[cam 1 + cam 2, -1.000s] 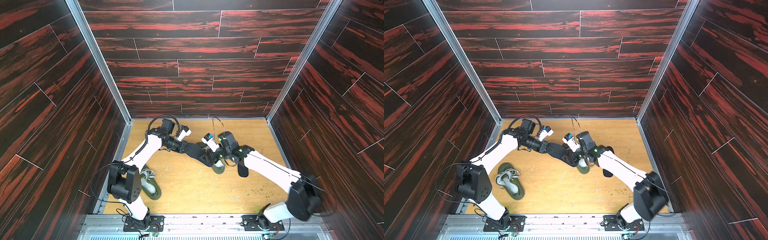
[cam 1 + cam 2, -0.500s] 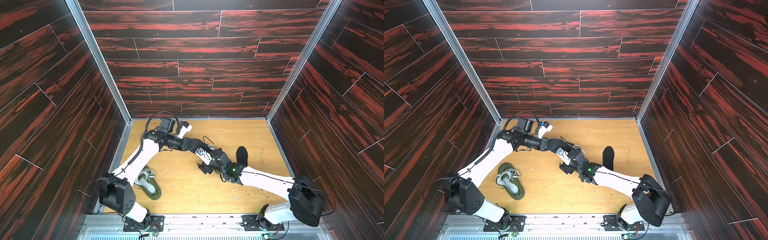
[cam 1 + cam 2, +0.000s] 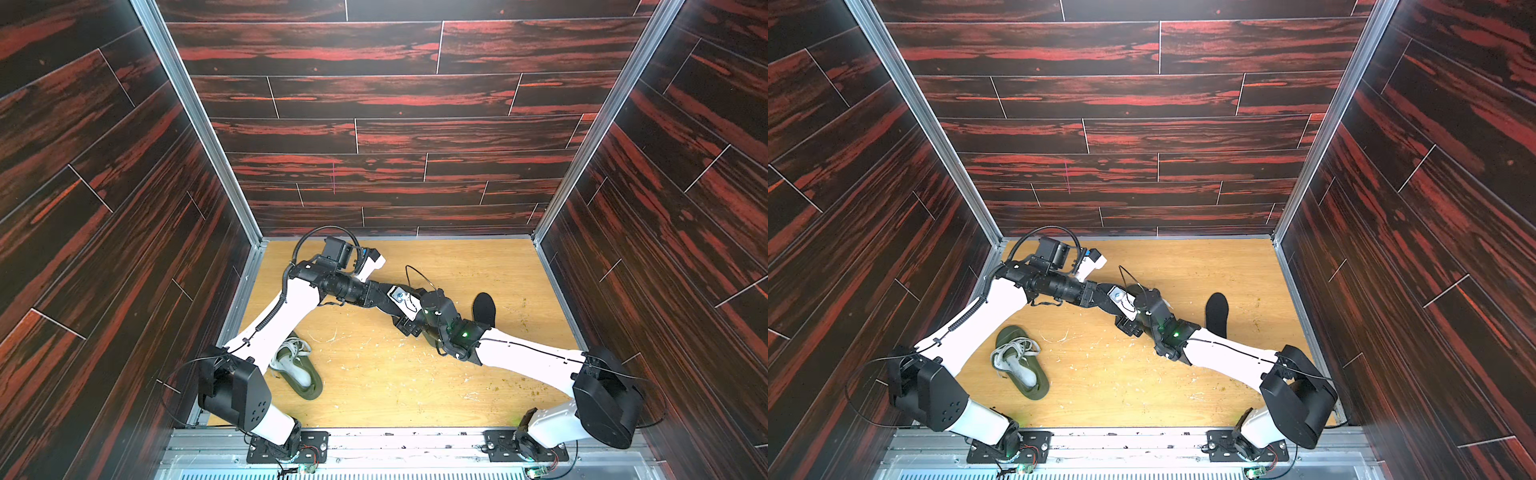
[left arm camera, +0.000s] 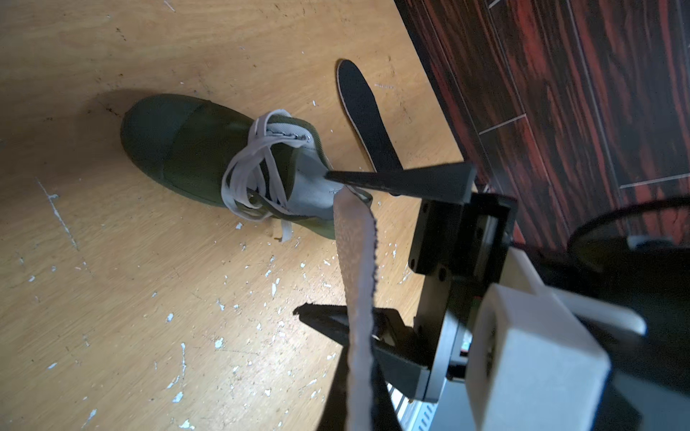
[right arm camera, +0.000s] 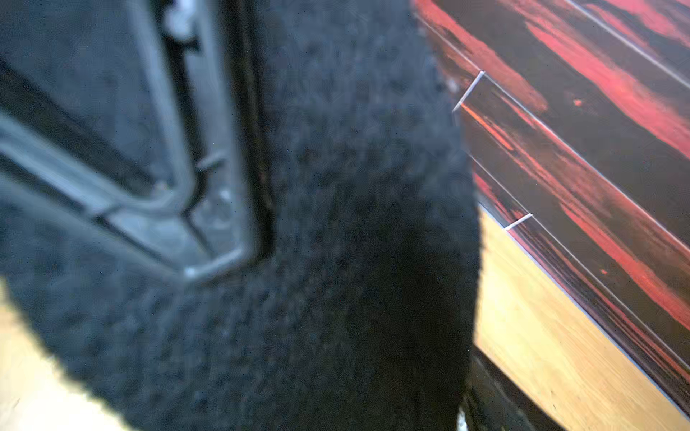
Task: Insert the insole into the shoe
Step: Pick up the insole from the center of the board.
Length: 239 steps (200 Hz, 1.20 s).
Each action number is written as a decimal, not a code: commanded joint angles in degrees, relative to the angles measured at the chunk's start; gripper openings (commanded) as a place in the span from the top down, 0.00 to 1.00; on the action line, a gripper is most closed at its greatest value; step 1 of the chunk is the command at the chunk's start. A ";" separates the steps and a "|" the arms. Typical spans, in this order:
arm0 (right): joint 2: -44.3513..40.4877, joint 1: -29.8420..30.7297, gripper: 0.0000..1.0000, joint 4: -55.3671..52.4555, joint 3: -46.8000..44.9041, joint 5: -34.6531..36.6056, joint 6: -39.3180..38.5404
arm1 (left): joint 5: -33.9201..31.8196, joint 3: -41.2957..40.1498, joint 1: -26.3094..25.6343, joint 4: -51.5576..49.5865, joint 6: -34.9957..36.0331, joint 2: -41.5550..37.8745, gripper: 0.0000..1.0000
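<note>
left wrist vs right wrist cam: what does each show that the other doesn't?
Left wrist only: green shoe with white laces, a loose black insole on the wooden floor beside it, the open right gripper, the held insole edge-on.
Right wrist only: that insole's black fuzzy face, close up.
Both: held insole, wooden floor, dark red wall panels.

Shoe point(image 4: 194, 149): yours, olive green, white laces loose, upright, middle of floor point(image 3: 374, 386) | insole point(image 4: 356, 268): black top, pale underside, raised edge-on, tip at shoe's collar | second insole point(image 4: 366, 115): black, flat near right edge.
</note>
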 commanded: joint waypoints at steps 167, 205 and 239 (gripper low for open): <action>-2.53 -9.98 0.16 -1.93 5.47 -33.65 1.95 | 8.15 -1.30 -0.70 -1.50 5.47 -3.61 1.00; -2.43 -10.00 0.29 -2.83 6.30 -37.39 2.18 | 7.50 -0.60 -0.74 -1.00 5.31 -3.43 1.00; -3.89 -10.01 0.42 -2.95 4.82 -38.13 3.17 | 5.13 -0.29 -0.64 -0.06 4.15 -2.65 1.00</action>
